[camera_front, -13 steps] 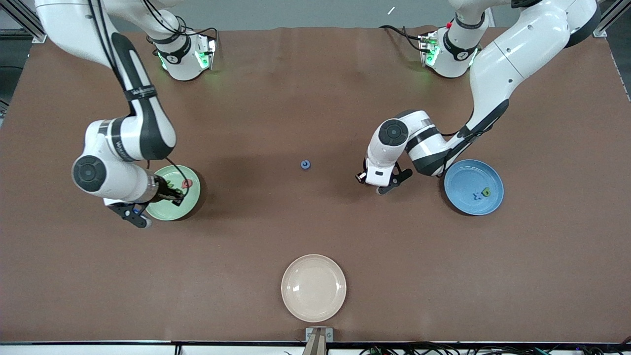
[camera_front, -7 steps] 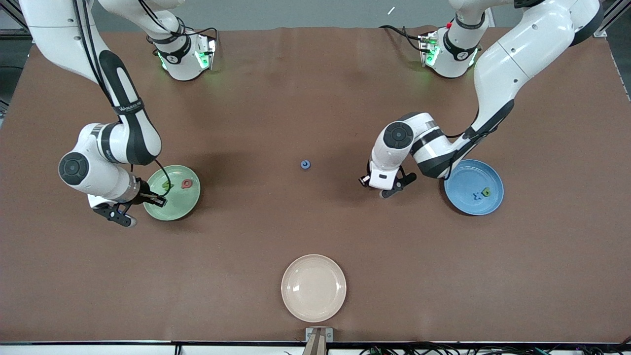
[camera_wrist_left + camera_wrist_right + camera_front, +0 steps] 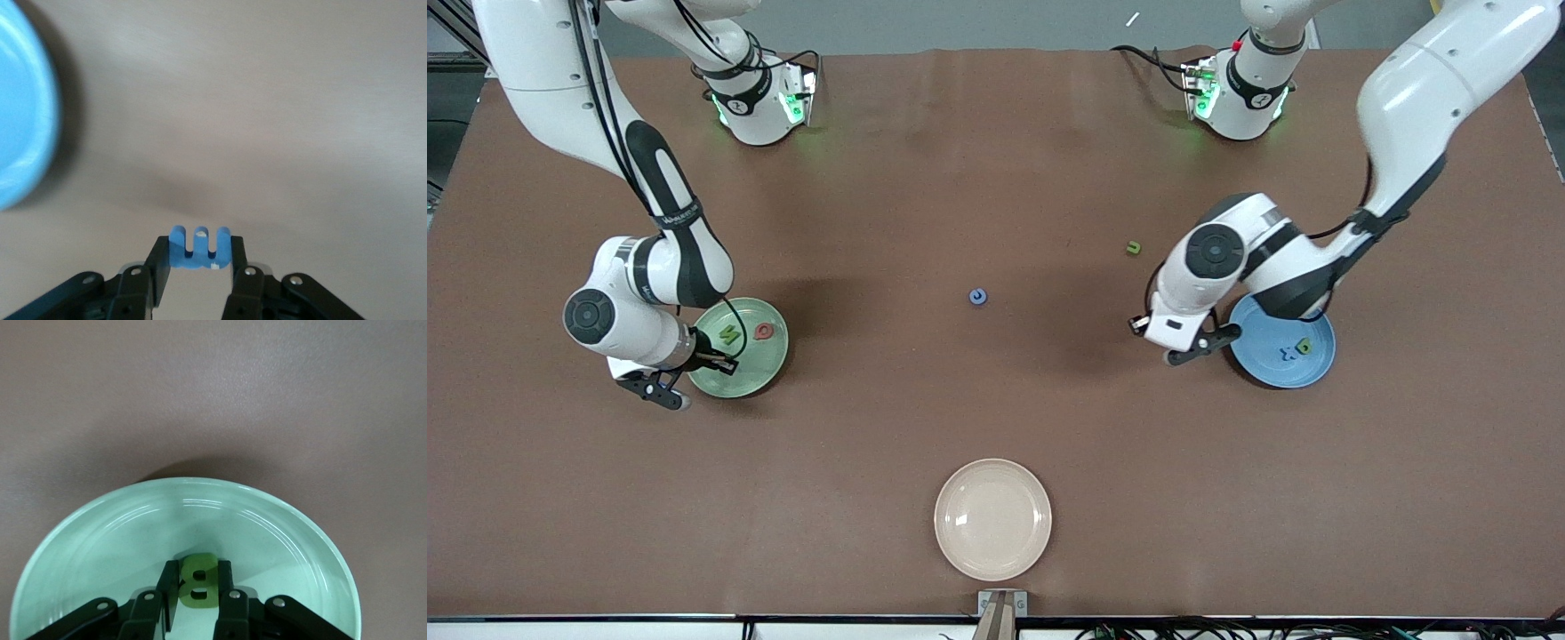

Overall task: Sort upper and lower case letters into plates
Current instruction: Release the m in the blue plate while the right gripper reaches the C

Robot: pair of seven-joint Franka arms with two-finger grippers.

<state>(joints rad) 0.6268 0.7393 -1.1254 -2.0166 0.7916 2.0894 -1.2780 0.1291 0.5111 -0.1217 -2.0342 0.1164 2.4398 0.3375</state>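
My right gripper [image 3: 720,360] is over the edge of the pale green plate [image 3: 760,360] and is shut on a green letter B [image 3: 197,585], low over the plate [image 3: 187,513]. A green letter [image 3: 731,334] and a red letter [image 3: 764,332] lie in that plate. My left gripper [image 3: 1190,348] is shut on a blue letter [image 3: 198,245] above the table beside the blue plate [image 3: 1272,316], whose rim shows in the left wrist view [image 3: 23,107]. A blue letter [image 3: 1286,353] and a green letter [image 3: 1304,346] lie in the blue plate.
A small blue letter [image 3: 978,297] lies at the middle of the table. A green letter [image 3: 1134,248] lies farther from the front camera than the left gripper. A cream-white plate [image 3: 992,519] sits near the front edge.
My left gripper has moved toward the blue plate with the blue letter, uncovering the green letter on the table. My right gripper moved down toward the green plate's edge, then came back a little.
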